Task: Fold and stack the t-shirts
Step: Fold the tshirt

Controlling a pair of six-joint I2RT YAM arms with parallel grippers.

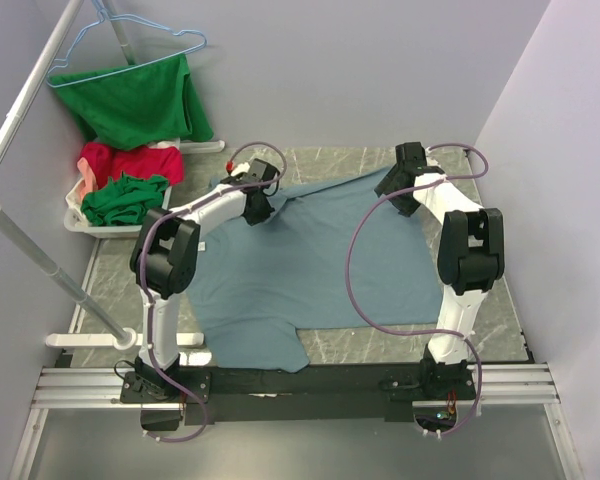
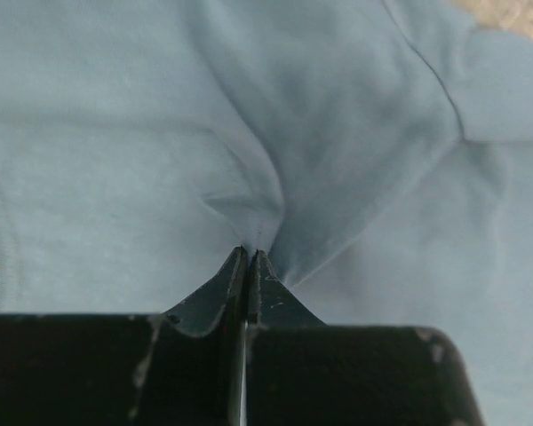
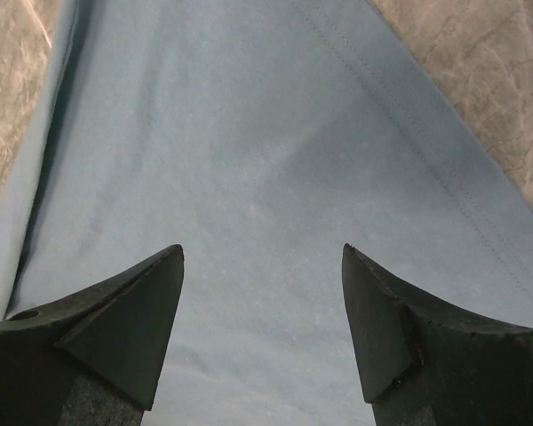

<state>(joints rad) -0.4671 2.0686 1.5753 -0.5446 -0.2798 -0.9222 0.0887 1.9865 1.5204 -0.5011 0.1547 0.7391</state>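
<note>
Top external: we count one grey-blue t-shirt (image 1: pixel 310 270), plus two green t-shirts (image 1: pixel 135 100) and one red t-shirt (image 1: pixel 120 160) at ten o'clock. Our left gripper (image 2: pixel 249 255) pinches the grey-blue cloth; our right gripper (image 3: pixel 260 253) gapes.

Nothing to read in any view: no lettering, label or number comes through. The grey-blue t-shirt (image 1: pixel 300 270) shows only plain cloth and stitching up close.
</note>
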